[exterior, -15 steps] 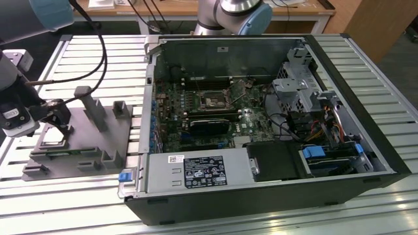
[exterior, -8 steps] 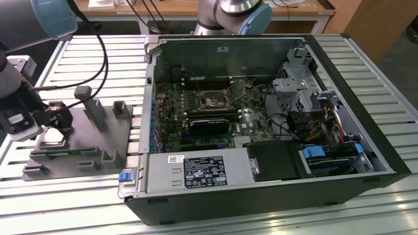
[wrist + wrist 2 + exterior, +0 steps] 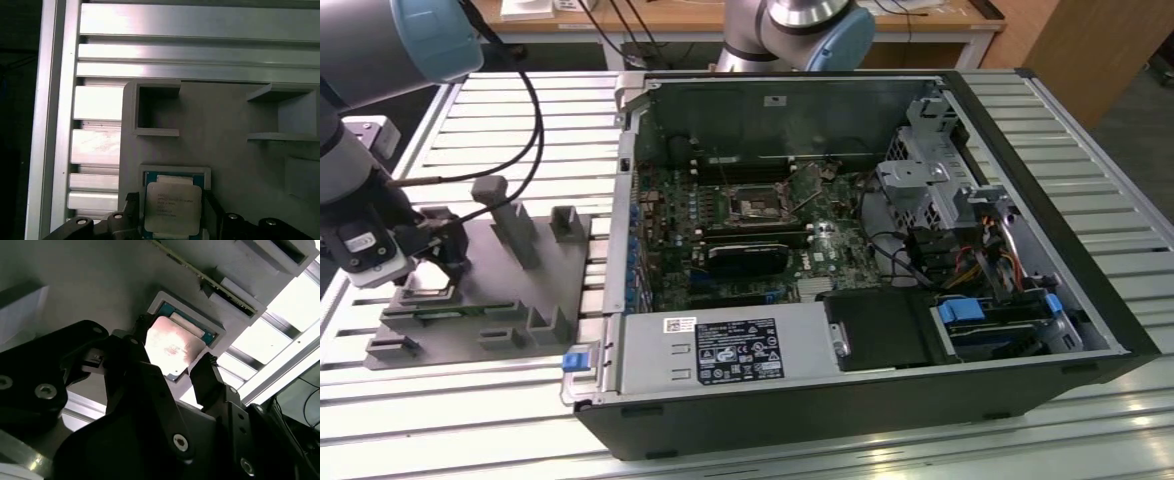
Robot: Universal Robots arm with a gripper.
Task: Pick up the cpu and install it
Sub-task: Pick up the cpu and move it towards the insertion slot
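Observation:
The cpu (image 3: 172,342), a flat square chip with a silver-grey top, lies in a square recess of the grey fixture (image 3: 500,300) at the exterior view's left. My gripper (image 3: 438,262) is down over it. In both wrist views its black fingers (image 3: 205,372) stand on two opposite sides of the cpu (image 3: 172,200) without pressing against its edges. The gripper (image 3: 173,349) is open around the chip, which sits level with the recess frame (image 3: 175,171). The motherboard socket (image 3: 758,207) lies inside the open computer case, far to the exterior view's right of the gripper.
The open black case (image 3: 881,400) lies on its side on the slatted aluminium table (image 3: 494,100). Grey posts (image 3: 507,215) rise from the fixture close to the gripper. A second arm's base (image 3: 801,30) stands behind the case. Cables (image 3: 534,120) hang over the table.

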